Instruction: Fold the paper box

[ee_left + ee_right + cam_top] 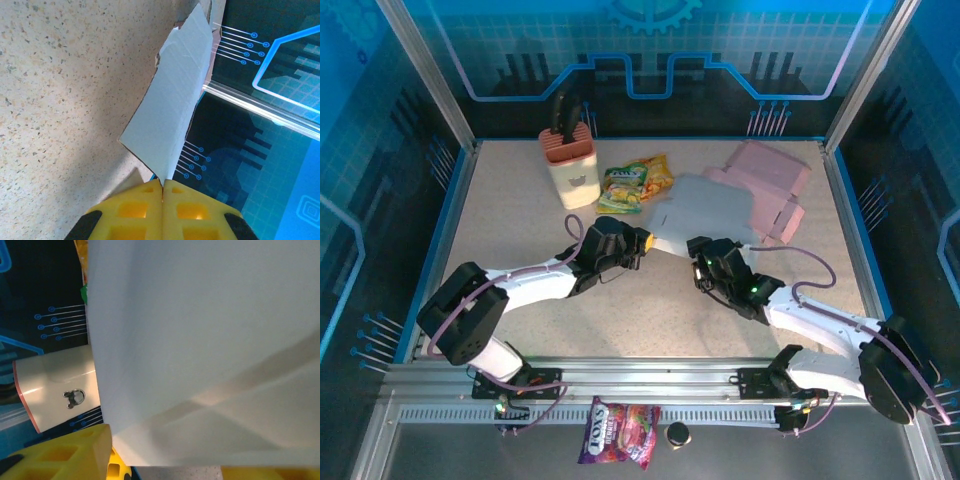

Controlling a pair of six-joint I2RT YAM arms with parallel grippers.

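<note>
The paper box lies unfolded at the middle right of the table, its grey-white panel towards me and its pink flaps behind. My left gripper is shut on the panel's near left corner. In the left wrist view the sheet rises out of the closed yellow fingertips, lifted off the table. My right gripper sits at the panel's near edge. In the right wrist view the pale sheet lies across the gripper, whose yellow fingers stand wide apart on either side.
A beige holder with a pink top and a black handle stands at the back left, and it is also in the right wrist view. A yellow-green snack bag lies beside it. A candy bag lies below the rail. Glass walls enclose the table.
</note>
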